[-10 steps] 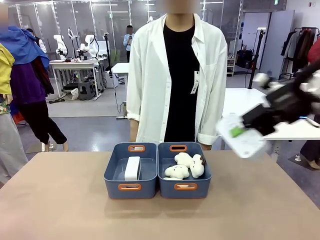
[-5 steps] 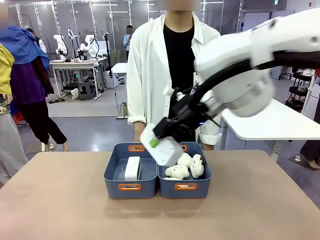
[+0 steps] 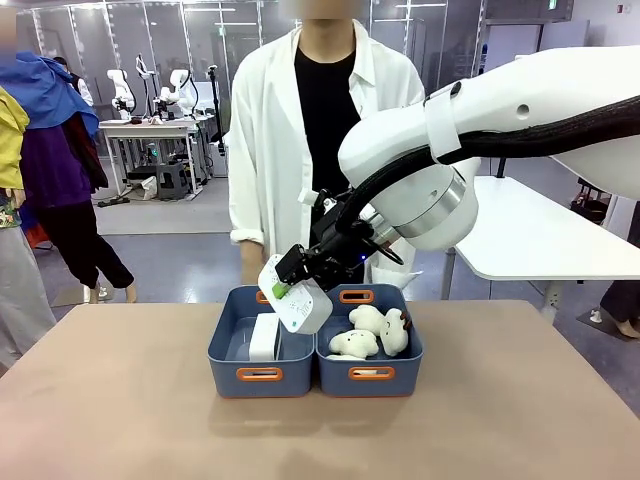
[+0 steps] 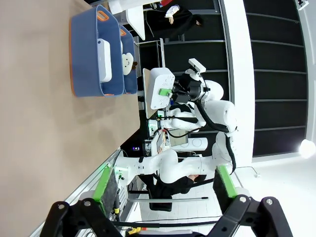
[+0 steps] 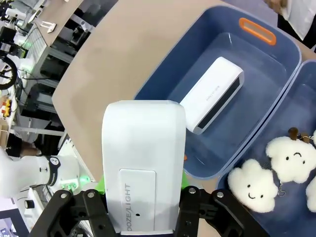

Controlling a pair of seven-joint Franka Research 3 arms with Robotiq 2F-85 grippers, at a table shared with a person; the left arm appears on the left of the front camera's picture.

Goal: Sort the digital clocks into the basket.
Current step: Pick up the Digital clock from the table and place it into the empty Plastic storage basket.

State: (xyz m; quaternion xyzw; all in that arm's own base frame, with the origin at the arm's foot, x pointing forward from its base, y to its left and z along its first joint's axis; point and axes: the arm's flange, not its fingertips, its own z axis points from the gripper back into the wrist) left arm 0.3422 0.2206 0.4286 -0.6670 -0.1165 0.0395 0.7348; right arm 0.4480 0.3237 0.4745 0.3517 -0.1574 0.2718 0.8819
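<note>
The right gripper [image 5: 144,196] pinches a white digital clock [image 5: 143,148] printed "SNOOZE/LIGHT", holding it tilted above the left blue basket [image 3: 232,368]. A second clock [image 5: 213,94] lies flat inside that basket, its print too small to read. The left gripper [image 4: 165,191] is spread and empty, well away from the surface [image 3: 120,420].

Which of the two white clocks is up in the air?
The clock in the jaws of the right gripper; the other clock lies in the left basket.
</note>
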